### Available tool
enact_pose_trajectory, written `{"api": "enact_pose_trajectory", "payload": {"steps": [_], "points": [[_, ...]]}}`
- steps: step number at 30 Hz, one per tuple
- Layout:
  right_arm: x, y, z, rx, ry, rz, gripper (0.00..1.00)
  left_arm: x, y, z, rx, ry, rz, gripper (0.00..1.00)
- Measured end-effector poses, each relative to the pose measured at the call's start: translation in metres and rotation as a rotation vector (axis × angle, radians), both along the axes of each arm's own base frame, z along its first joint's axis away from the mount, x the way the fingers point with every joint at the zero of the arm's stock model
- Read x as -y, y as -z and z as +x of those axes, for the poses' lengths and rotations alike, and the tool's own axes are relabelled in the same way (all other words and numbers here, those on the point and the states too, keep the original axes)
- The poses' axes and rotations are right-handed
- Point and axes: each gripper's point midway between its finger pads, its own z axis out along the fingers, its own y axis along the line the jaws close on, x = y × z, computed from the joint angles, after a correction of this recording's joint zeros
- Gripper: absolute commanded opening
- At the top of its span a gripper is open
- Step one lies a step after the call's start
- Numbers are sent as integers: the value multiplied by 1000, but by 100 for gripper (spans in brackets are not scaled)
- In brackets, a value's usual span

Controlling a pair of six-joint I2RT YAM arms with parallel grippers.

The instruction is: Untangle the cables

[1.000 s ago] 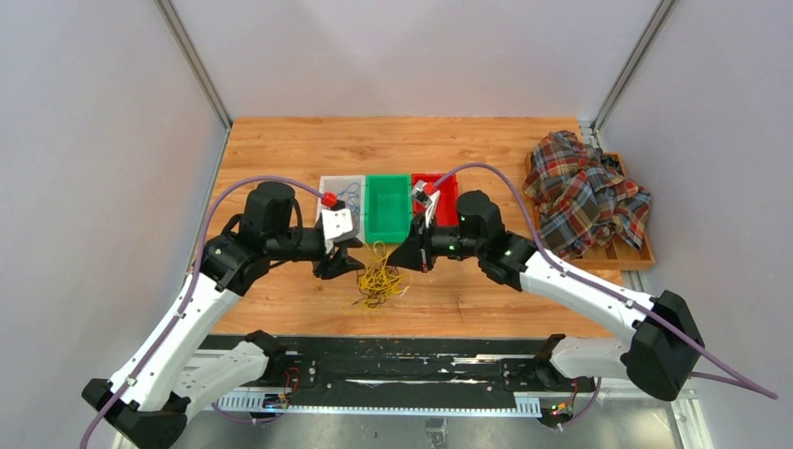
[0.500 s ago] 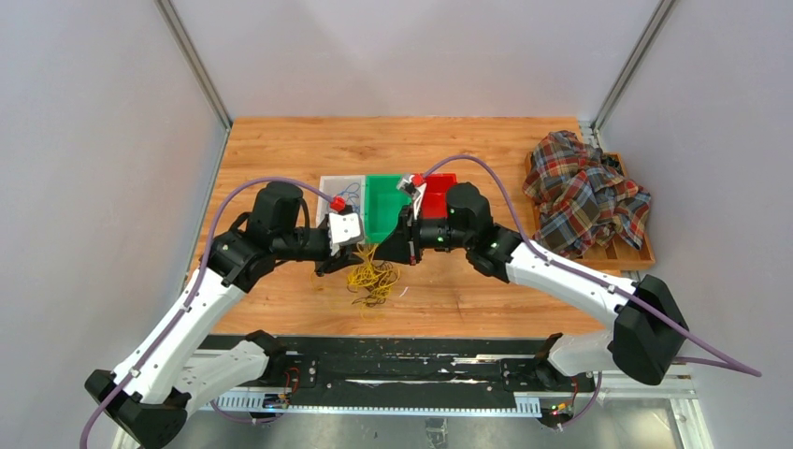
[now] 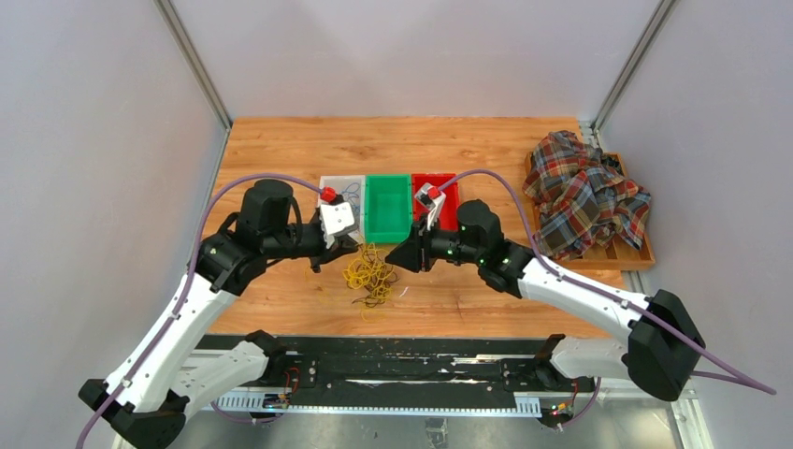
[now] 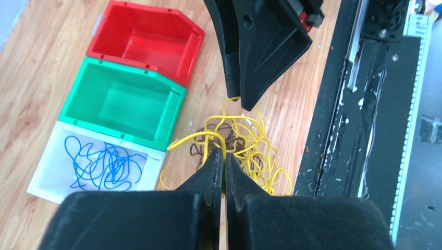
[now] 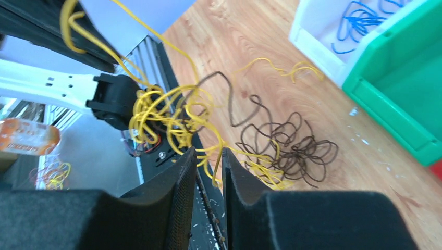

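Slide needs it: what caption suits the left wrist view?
Left jaws pinch a yellow cable from the tangle beside red bin, green bin, white bin.

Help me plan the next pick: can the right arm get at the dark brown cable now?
Probably yes. The dark brown cable lies mostly uncovered just beyond the right gripper, though yellow cable strands cross its near edge and thread between the open fingers.
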Motion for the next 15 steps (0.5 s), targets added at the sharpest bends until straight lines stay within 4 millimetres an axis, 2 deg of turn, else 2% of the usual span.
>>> {"api": "enact_pose_trajectory", "payload": {"steps": [4,7,12,15], "points": [[9,-1,10,35,83,-7,20,-1,-16,-5,-14,-29,-47,0],[12,-3,17,51,127,-9,29,0,-24,-8,-33,-47,-76,0],[12,-4,18,58,141,-8,32,1,-39,-10,-55,-66,-116,1],[11,-7,15,68,139,-3,45,2,-48,-11,-51,-72,-134,0]]}}
